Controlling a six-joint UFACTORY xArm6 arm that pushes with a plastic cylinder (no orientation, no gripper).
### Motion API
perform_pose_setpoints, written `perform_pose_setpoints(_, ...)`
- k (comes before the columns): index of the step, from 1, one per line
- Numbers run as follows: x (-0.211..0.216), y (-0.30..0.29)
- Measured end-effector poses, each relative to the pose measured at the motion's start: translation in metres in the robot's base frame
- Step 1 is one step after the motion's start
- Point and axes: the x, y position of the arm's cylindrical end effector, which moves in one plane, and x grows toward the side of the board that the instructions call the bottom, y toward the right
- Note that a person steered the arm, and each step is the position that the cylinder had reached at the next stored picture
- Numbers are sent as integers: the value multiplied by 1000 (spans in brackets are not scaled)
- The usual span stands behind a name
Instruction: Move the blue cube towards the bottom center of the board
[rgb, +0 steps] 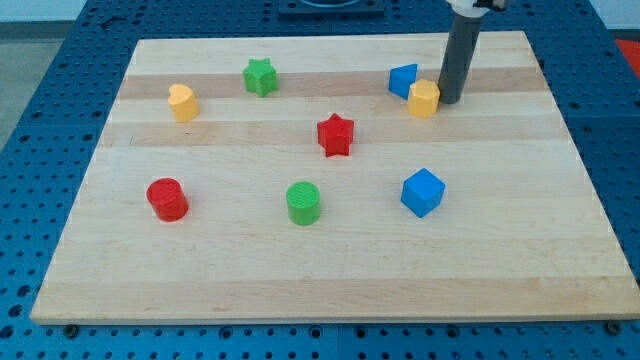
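Note:
The blue cube (422, 192) lies on the wooden board (330, 280), right of centre, in the lower half. My tip (449, 100) rests near the view's top right, touching or almost touching the right side of a yellow hexagonal block (424, 98). The tip is well above the blue cube in the view, about a third of the board's depth away. A second blue block (403, 80), wedge-like, sits just left of the yellow hexagonal block.
A red star (336, 135) sits at the centre. A green cylinder (304, 203) and a red cylinder (167, 199) lie in the lower half, left of the blue cube. A green star (260, 76) and a yellow heart (182, 101) lie at the upper left.

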Motion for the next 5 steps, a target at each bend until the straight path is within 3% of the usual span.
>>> perform_pose_setpoints(3, 15, -3)
perform_pose_setpoints(5, 86, -8)
